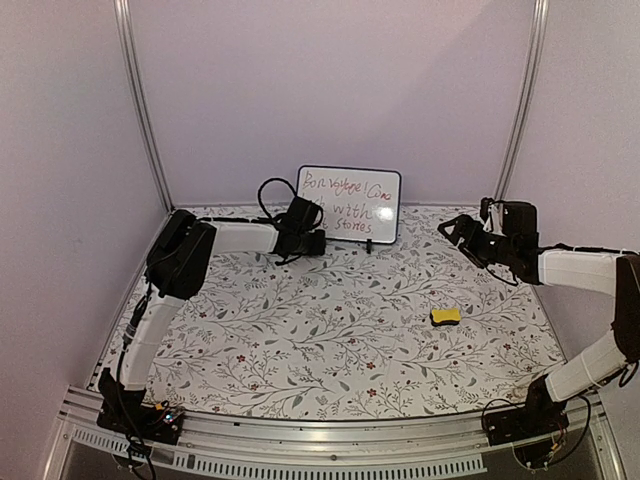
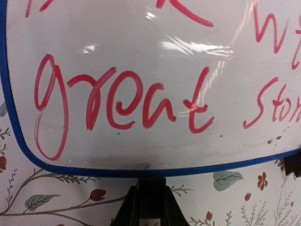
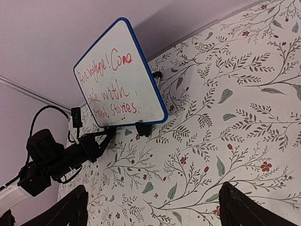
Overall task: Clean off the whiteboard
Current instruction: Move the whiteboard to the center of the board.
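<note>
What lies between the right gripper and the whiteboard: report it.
Nothing: only bare floral tabletop separates right gripper and whiteboard, shown in top and right wrist views.

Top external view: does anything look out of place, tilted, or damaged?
Nothing stands out. The whiteboard stands upright at the back, its writing intact; the yellow sponge lies flat on the table.

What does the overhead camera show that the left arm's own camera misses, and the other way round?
Only overhead: the small yellow sponge eraser, the left arm and the right arm. Only the left wrist view: the red word "great" close up. Both: the blue-framed whiteboard with red handwriting, and the floral-patterned tablecloth.
</note>
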{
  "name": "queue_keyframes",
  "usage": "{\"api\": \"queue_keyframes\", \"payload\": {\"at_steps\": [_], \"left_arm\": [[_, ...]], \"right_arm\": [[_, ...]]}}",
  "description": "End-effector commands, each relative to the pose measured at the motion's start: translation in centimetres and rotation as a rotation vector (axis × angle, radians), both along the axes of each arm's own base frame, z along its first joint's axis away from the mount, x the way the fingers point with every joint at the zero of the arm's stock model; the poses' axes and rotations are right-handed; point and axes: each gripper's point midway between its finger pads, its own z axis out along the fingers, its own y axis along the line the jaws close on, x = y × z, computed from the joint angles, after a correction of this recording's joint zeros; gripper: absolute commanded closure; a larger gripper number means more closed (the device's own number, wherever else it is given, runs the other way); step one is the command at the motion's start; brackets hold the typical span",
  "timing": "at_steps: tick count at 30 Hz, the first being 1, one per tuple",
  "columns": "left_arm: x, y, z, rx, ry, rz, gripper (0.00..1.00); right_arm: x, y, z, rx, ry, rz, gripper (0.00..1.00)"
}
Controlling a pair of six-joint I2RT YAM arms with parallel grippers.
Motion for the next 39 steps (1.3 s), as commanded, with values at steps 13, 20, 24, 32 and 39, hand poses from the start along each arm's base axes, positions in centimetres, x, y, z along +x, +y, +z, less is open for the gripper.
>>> {"api": "queue_keyframes", "payload": {"at_steps": [13,20,24,32,39], "left_arm": [[-3.7,4.4,1.5,0.074,0.013,0.129,1.00],[-8.7,7.0,0.7,0.152,0.107,0.192,1.00],[-12.2,7.0,0.2,0.128,0.166,0.173,1.00],[-17.8,4.1,0.4,0.058,0.229,0.051,1.00],[-20.0,2.3,0.3,0.034,0.268,-0.005,1.00]], "right_arm": [[0.5,0.7,0.5,0.000,-0.009,0.021,0.05],[0.5,0.9,0.5,0.000,-0.004,0.029,0.05],[0.2,0.9,0.6,-0.014,0.005,0.021,0.05],[-0.9,3.1,-0.2,-0.097,0.100,0.055,0.04],[-3.0,4.4,-0.7,-0.125,0.159,0.076,0.03]]}}
